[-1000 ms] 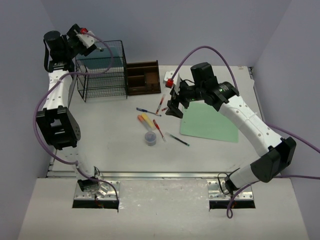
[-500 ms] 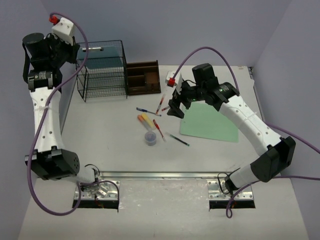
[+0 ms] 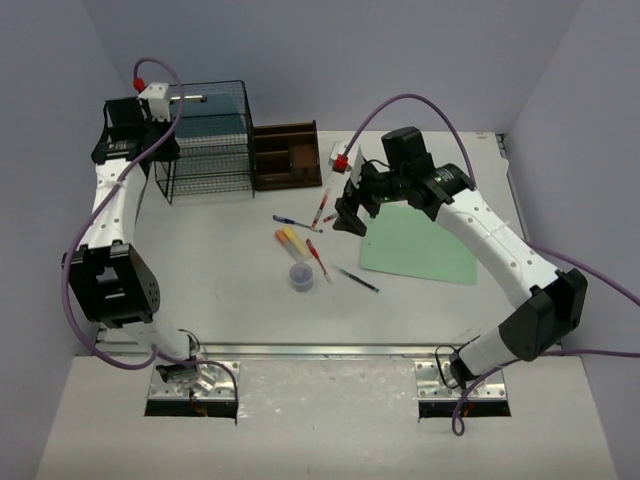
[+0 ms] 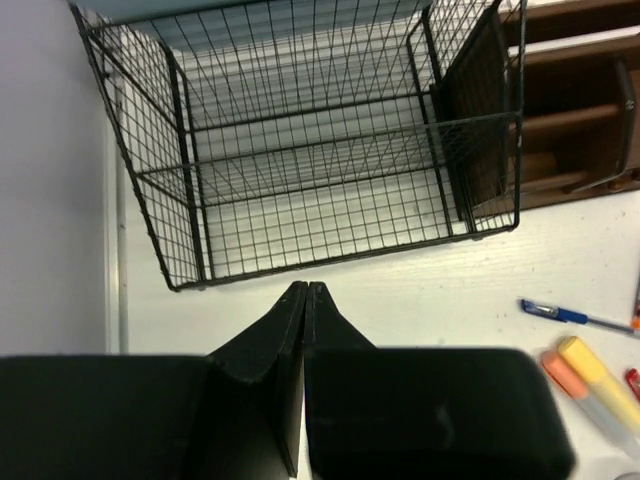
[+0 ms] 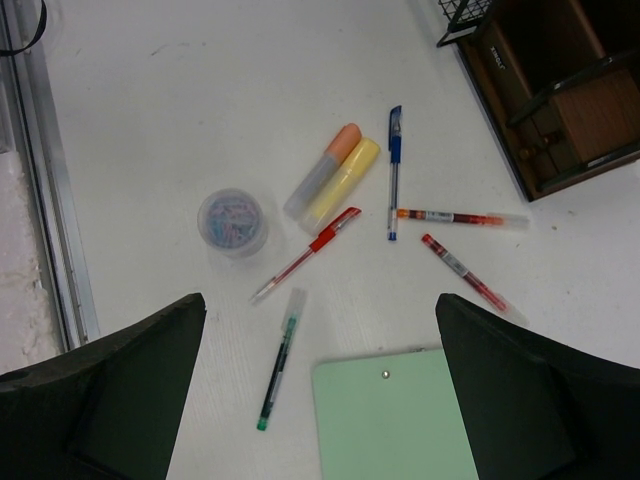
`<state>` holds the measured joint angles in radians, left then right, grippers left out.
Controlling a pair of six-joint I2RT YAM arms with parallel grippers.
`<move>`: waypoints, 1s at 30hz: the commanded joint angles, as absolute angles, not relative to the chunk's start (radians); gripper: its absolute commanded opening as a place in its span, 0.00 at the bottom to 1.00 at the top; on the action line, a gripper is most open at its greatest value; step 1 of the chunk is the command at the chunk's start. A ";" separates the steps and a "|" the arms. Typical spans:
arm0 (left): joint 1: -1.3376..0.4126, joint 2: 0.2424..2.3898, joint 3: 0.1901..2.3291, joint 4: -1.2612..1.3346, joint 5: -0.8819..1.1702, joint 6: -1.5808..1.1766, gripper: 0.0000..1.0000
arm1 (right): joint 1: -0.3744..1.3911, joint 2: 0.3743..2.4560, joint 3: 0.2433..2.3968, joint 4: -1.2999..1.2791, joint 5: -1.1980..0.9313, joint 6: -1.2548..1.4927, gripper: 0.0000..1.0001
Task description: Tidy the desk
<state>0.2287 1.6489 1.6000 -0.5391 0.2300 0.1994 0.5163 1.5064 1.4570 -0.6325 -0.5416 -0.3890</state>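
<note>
On the white desk (image 3: 220, 270) lie a blue pen (image 5: 394, 170), two red pens (image 5: 305, 253), an orange-red pen (image 5: 460, 217), a green pen (image 5: 278, 372), orange and yellow highlighters (image 5: 335, 178), a clear jar of clips (image 5: 232, 220) and a green board (image 5: 395, 415). My right gripper (image 5: 320, 305) hangs open above the pens and the board's corner, holding nothing; from above the right gripper (image 3: 348, 218) sits over the pens. My left gripper (image 4: 305, 290) is shut and empty, just in front of the black wire rack (image 4: 310, 150) at the back left.
A dark wooden organiser (image 3: 287, 155) stands right of the wire rack (image 3: 205, 140), which carries a teal flat item on top. A metal rail (image 3: 320, 350) runs along the near edge. Lavender walls close the back and sides.
The left arm swung from high at the back-left wall down toward the rack's front, and its gripper went from open to shut. The right arm barely moved.
</note>
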 commanded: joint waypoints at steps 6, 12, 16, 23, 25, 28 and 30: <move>0.134 1.613 1.373 0.235 0.183 0.089 0.00 | 0.509 1.534 1.476 -0.597 -0.545 -0.373 0.99; 0.132 1.772 1.485 0.381 0.162 0.066 0.00 | 0.505 1.546 1.482 -0.595 -0.545 -0.371 0.99; 0.129 1.848 1.527 0.561 0.153 0.087 0.02 | 0.500 1.549 1.470 -0.595 -0.547 -0.376 0.99; 0.127 1.993 1.722 0.548 0.098 0.104 0.08 | 0.494 1.552 1.471 -0.597 -0.555 -0.376 0.99; 0.126 2.008 1.732 0.581 0.109 0.098 0.11 | 0.494 1.554 1.470 -0.597 -0.558 -0.376 0.99; 0.124 2.037 1.764 0.583 0.117 0.096 0.14 | 0.492 1.556 1.470 -0.598 -0.558 -0.377 0.99; 0.124 2.068 1.801 0.577 0.113 0.102 0.18 | 0.491 1.559 1.471 -0.598 -0.558 -0.377 0.99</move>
<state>0.1297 2.0313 1.7174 0.5006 0.1159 0.0999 0.4986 1.5528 1.4570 -0.6285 -0.5396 -0.3849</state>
